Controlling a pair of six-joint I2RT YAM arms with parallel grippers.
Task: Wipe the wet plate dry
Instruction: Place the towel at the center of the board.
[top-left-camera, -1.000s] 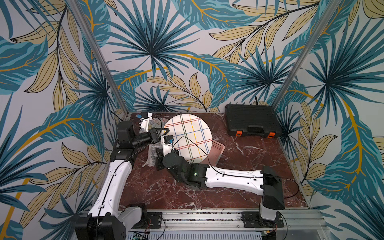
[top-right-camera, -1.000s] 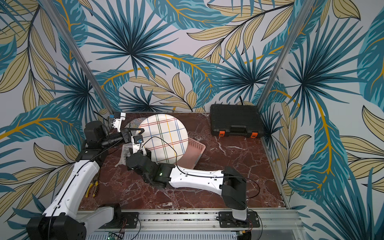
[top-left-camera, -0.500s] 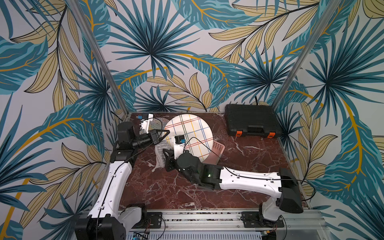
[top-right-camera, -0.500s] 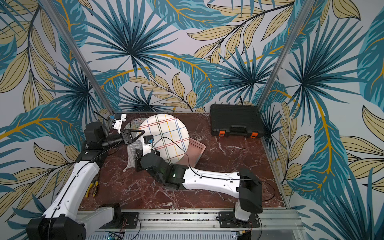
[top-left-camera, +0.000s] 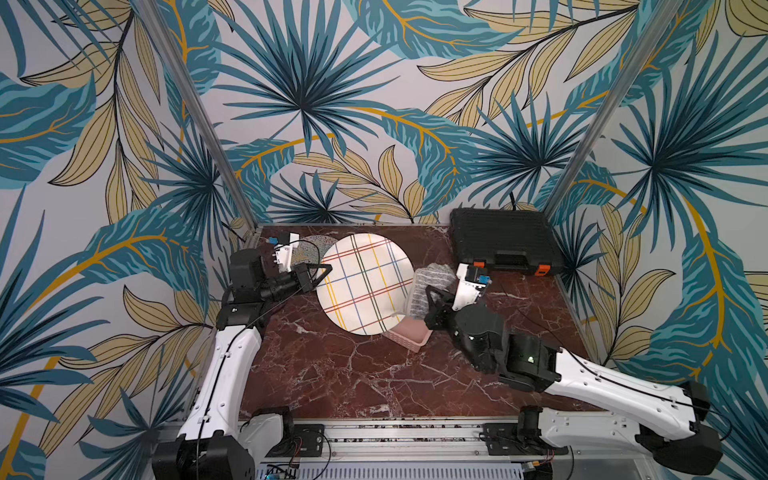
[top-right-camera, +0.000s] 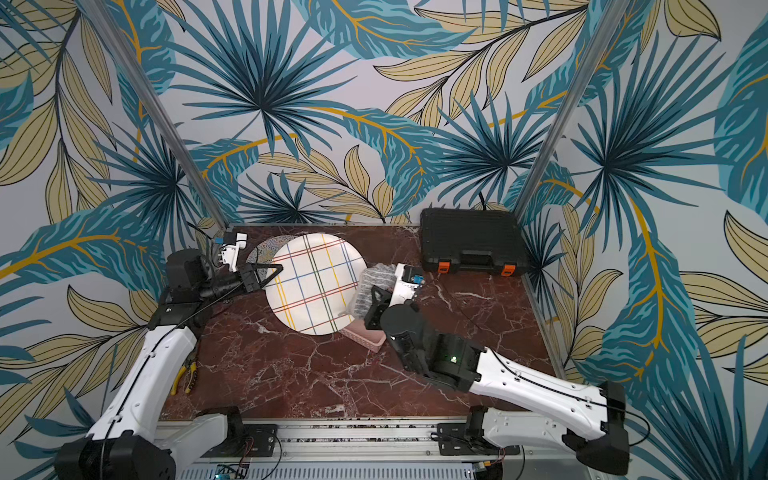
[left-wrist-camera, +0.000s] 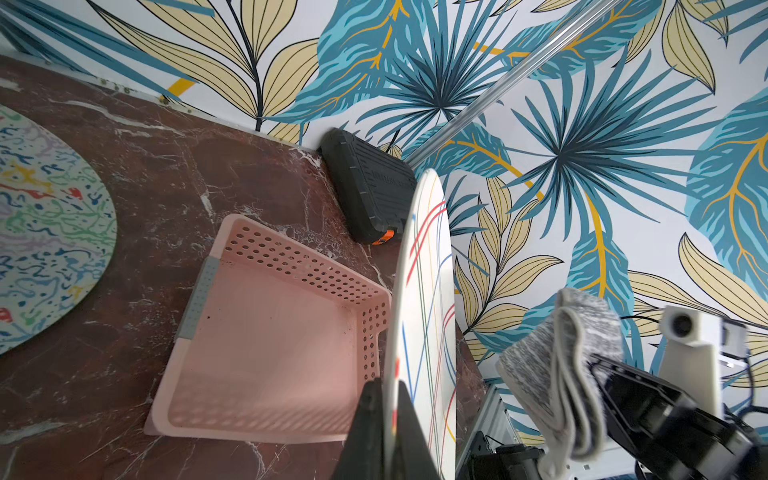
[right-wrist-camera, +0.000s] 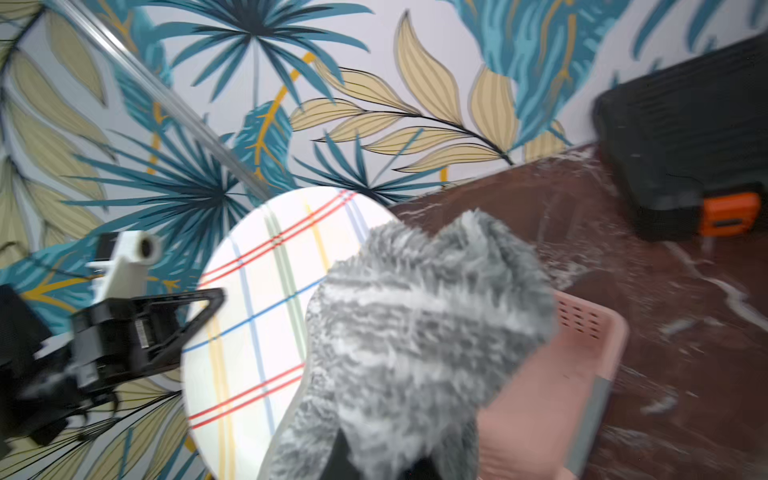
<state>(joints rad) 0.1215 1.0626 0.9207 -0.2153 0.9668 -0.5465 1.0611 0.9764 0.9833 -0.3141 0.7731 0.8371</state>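
Holding plate (top-left-camera: 365, 284) on edge at frame centre, above pink basket (top-left-camera: 409, 334).
Left gripper (top-left-camera: 327, 269) clenched on plate's frame-left rim; right gripper (top-left-camera: 430, 293) clamps grey cloth (top-left-camera: 434, 276) just beside the frame-right rim; black case (top-left-camera: 505, 241) sits upper right, well apart.

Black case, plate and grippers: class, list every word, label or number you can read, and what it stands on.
No text is legible.
black case: raised lettering on the lid, too blurred to read.
left gripper: white sticker on its body, too small to read.
plate: coloured lines only.
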